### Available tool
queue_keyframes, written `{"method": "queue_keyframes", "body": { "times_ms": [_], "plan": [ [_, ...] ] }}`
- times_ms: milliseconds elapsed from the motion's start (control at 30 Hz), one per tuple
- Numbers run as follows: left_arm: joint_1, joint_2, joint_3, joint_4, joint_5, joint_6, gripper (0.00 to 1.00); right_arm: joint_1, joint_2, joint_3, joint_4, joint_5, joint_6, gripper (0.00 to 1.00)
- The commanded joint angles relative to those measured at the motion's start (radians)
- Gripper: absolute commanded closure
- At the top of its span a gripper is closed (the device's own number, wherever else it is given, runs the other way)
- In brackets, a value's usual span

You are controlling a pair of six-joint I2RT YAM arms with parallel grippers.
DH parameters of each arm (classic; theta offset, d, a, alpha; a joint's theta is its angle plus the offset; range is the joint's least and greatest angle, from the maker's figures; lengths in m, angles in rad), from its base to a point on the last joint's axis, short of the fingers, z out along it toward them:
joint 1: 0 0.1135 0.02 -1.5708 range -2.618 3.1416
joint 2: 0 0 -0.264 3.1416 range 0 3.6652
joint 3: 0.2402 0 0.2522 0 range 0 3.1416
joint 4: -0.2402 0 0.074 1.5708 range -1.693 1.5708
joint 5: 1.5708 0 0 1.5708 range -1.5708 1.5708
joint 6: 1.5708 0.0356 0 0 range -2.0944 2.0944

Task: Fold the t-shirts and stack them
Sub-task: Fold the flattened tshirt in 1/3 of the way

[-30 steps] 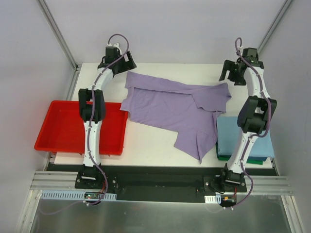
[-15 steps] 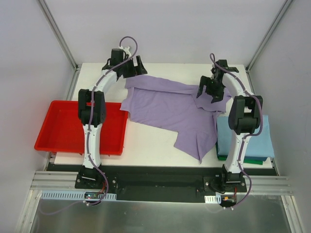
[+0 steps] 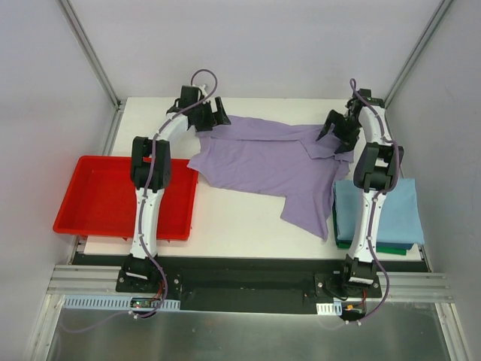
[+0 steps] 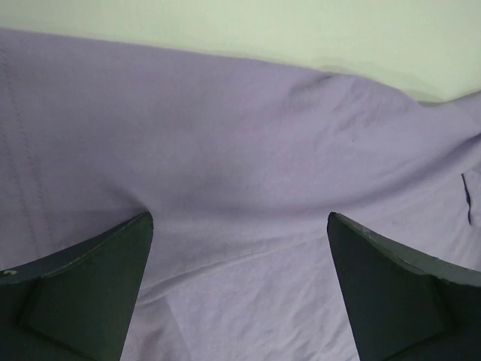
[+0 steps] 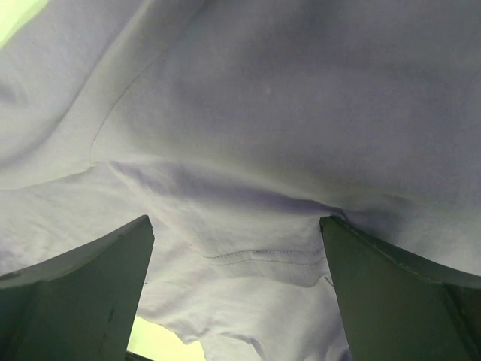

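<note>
Both arms have swung inward since a second ago; left tool (image 3: 216,120) and right tool (image 3: 336,137), jaws spread wide, sit on the lavender t-shirt (image 3: 259,164) sprawled across the bench (image 3: 233,226) toward its far edge, pinching nothing.

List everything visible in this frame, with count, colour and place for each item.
lavender t-shirt: one, purple, spread unfolded across the far middle of the table.
light blue t-shirt: one, folded, at the table's near right corner.
dark green t-shirt: one, under the light blue one, only its near edge showing.
tray: one, red, at the table's left side, overhanging its edge.
table: one, white.
left gripper: one, black, open, over the lavender shirt's far left corner.
right gripper: one, black, open, over the lavender shirt's far right part.
</note>
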Motion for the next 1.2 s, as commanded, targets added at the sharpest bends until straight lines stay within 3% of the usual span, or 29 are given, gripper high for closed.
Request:
{"method": "queue_keyframes", "body": {
  "times_ms": [0, 300, 400, 600, 733, 800, 867, 1033, 1167],
  "plan": [
    [-0.008, 0.055, 0.081, -0.021, -0.065, -0.034, 0.01, -0.033, 0.092, 0.077, -0.019, -0.010, -0.026, 0.04],
    [-0.012, 0.113, 0.271, -0.100, -0.272, -0.011, 0.01, -0.054, 0.082, 0.143, 0.255, -0.021, -0.019, 0.04],
    [-0.012, 0.030, 0.221, -0.111, -0.295, 0.035, 0.01, -0.041, 0.008, 0.114, 0.257, -0.036, -0.086, 0.04],
    [-0.030, -0.190, 0.141, -0.151, -0.358, 0.136, 0.01, 0.051, -0.237, 0.002, 0.168, 0.180, -0.244, 0.04],
    [-0.093, -0.400, -0.081, -0.212, -0.444, 0.156, 0.01, 0.139, -0.494, -0.275, 0.188, 0.348, -0.267, 0.04],
    [-0.129, -0.509, -0.228, -0.231, -0.556, 0.077, 0.01, 0.188, -0.629, -0.459, 0.231, 0.419, -0.244, 0.04],
    [-0.165, -0.600, -0.370, -0.232, -0.555, -0.005, 0.01, 0.235, -0.778, -0.675, 0.292, 0.448, -0.205, 0.04],
    [-0.292, -0.746, -0.597, -0.232, -0.758, -0.147, 0.01, 0.324, -1.096, -1.094, 0.401, 0.410, -0.082, 0.04],
    [-0.320, -0.777, -0.716, -0.231, -0.847, -0.287, 0.02, 0.369, -1.285, -1.323, 0.510, 0.314, -0.052, 0.04]
  ]
}}
